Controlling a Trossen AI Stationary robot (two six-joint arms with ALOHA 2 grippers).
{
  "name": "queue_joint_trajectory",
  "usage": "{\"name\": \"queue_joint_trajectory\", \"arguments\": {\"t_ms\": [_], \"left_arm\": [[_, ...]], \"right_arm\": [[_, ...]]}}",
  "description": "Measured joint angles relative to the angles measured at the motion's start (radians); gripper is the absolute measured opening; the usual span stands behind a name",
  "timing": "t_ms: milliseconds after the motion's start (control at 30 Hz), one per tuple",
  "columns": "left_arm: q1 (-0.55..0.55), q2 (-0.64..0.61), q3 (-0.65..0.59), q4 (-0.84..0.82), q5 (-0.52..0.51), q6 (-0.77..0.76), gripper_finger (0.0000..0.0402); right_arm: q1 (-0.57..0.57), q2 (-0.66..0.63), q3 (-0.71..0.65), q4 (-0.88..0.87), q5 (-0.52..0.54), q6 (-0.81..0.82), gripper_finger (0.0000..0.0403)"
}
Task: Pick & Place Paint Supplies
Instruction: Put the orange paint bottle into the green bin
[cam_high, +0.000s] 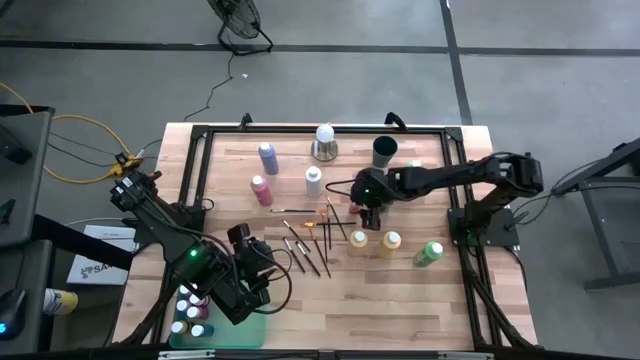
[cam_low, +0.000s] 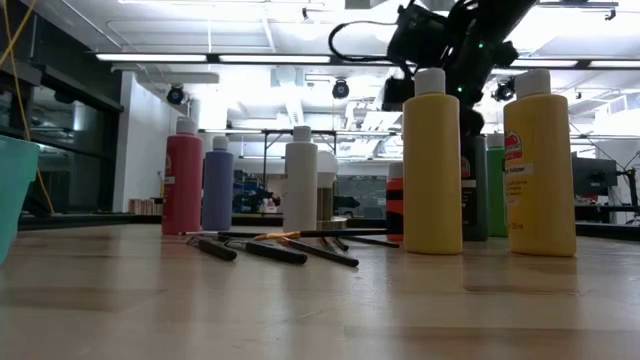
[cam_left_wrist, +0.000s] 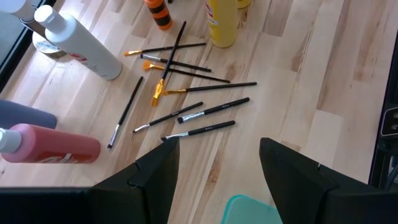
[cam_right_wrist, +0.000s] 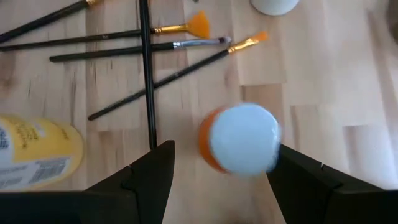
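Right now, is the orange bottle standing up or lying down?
Standing up. The orange bottle shows its round cap from above, between the right hand's open fingers.

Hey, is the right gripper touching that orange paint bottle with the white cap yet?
Apart. In the right wrist view the orange bottle stands between the right gripper's open fingers, with bare wood showing on both sides of its cap.

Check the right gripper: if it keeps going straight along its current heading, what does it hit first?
Most likely the orange bottle. The right gripper points down at it, and the white cap sits between the open fingers. How much gap remains is unclear.
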Motion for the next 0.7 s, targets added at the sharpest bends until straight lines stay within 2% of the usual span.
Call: {"name": "queue_joint_trajectory", "arguments": {"t_ms": [200, 567, 700], "left_arm": [[0.000, 0.000, 0.000, -0.001, 0.002, 0.000, 0.0216], [0.000, 0.000, 0.000, -0.009, 0.005, 0.003, 0.0216], [0.000, 0.000, 0.000, -0.018, 0.005, 0.003, 0.0216]], "right_arm": [[0.000, 0.052, 0.000, 0.010, -0.010, 0.050, 0.0235], [0.000, 0.056, 0.000, 0.077, -0.013, 0.062, 0.0235], [0.000, 0.055, 0.000, 0.072, -0.012, 0.062, 0.0217]]}}
